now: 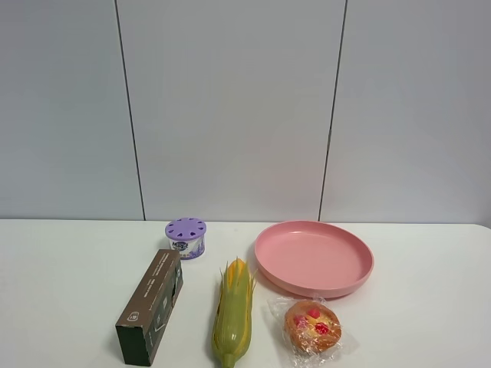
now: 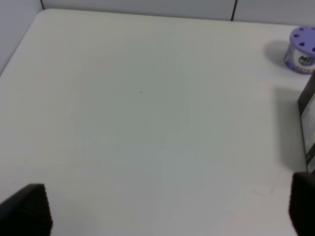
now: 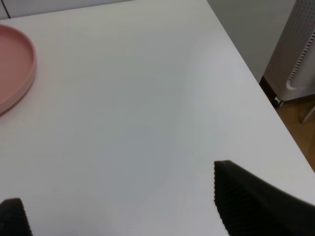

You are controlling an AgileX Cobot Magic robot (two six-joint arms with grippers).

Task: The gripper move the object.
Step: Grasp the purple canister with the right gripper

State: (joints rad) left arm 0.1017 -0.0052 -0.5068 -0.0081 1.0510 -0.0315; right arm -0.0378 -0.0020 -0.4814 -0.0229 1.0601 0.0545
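The white table (image 1: pixel 430 307) is carrying five things. A purple-lidded tub (image 1: pixel 186 237) is standing toward the back, a dark oblong box (image 1: pixel 150 305) is lying just in front of it, and a corn cob (image 1: pixel 233 314) is lying beside the box. A pink plate (image 1: pixel 314 288) is sitting to the right, with a wrapped muffin (image 1: pixel 312 326) resting just before its front rim.

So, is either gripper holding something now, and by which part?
Nothing is held. The left gripper and the right gripper are both open over bare table; the purple-lidded tub stands free.
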